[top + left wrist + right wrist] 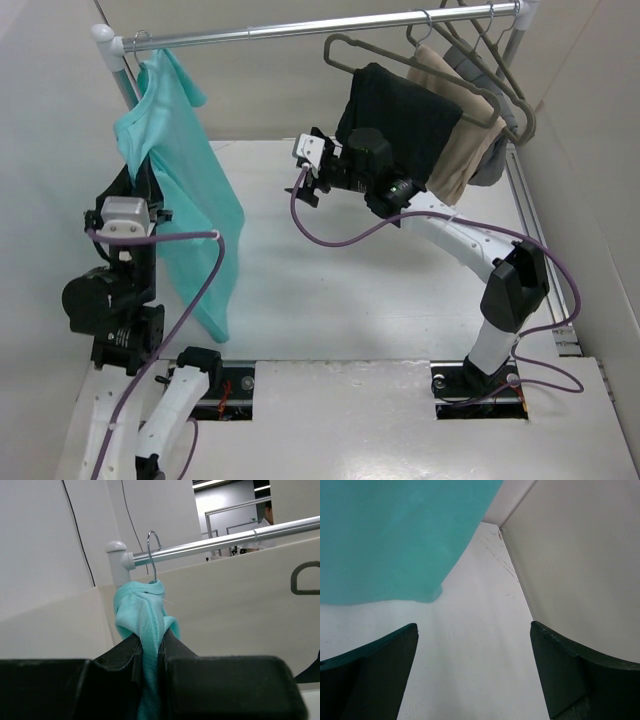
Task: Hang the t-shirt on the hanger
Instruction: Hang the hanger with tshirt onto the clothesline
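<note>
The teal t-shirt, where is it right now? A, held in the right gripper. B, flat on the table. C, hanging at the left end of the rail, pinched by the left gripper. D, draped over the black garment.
C: the t-shirt hangs below the hanger hook on the rail, with the left gripper shut on its cloth; the right gripper is open and empty.

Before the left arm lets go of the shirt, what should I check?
1. Hanger hooked over rail: ok.
2. T-shirt seated on both hanger shoulders: cannot tell, cloth is bunched over it.
3. Left gripper free of cloth: not ok, its fingers pinch the t-shirt.
4. Right gripper open, empty: ok.
5. Right gripper apart from t-shirt: ok.
</note>
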Robot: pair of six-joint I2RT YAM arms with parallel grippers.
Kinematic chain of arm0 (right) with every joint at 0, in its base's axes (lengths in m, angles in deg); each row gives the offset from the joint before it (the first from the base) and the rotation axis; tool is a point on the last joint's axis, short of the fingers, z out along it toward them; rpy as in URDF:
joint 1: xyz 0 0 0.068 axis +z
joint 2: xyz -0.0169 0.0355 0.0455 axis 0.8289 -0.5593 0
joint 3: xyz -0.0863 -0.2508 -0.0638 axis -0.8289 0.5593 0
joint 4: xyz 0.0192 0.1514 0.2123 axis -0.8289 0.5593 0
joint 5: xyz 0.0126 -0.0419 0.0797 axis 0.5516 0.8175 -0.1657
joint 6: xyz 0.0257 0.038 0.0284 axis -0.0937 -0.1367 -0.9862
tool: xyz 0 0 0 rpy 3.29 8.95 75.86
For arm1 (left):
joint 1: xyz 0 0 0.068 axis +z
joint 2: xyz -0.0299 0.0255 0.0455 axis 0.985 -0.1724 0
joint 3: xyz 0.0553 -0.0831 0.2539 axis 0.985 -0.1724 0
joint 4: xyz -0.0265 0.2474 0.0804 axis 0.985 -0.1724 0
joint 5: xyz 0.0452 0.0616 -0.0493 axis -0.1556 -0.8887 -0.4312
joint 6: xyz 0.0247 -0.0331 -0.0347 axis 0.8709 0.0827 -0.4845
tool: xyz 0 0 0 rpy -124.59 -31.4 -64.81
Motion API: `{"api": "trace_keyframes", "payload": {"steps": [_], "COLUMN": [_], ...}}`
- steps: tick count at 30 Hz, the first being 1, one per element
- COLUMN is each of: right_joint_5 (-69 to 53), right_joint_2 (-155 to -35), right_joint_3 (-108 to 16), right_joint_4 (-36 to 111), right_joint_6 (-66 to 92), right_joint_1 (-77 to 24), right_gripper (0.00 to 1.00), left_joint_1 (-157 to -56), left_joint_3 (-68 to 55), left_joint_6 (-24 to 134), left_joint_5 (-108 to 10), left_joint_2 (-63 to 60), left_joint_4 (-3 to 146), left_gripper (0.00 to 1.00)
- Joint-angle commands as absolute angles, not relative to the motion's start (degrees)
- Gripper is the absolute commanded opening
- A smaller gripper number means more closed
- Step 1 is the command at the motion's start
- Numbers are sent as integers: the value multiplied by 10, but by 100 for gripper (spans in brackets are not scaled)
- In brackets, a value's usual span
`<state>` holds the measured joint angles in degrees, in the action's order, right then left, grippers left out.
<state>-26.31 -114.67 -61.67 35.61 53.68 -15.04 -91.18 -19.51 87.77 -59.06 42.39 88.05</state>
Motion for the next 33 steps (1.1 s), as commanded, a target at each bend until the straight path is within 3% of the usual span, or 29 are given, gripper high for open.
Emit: {"api": "trace_keyframes", "payload": {"steps": [1, 14, 18, 20, 23, 30, 33], "right_joint_5": [-279, -274, -269, -269, -269, -269, -264], "right_joint_2": [-1140, -1113, -1108, -1102, -1097, -1079, -1066], "right_joint_3": [-640, -596, -585, -579, -567, -532, -510], "right_joint_4": [328, 328, 328, 328, 328, 328, 343], "right_joint_6": [539, 544, 544, 544, 544, 544, 544], "right_joint_1": [-146, -151, -156, -162, -162, -179, -196], "right_gripper": [97, 97, 97, 98, 98, 100, 100], "left_joint_1": [-910, -910, -910, -910, -910, -910, -910], "left_joint_3": [-166, -187, -194, -200, -219, -316, -346], "left_joint_6": [854, 803, 796, 811, 843, 934, 983], "left_joint_5": [-612, -614, -592, -567, -554, -529, -503], "left_joint_2": [401, 387, 401, 412, 431, 540, 588], "left_joint_4": [950, 823, 799, 784, 771, 754, 679], "left_gripper": [0, 0, 37, 69, 99, 99, 99]}}
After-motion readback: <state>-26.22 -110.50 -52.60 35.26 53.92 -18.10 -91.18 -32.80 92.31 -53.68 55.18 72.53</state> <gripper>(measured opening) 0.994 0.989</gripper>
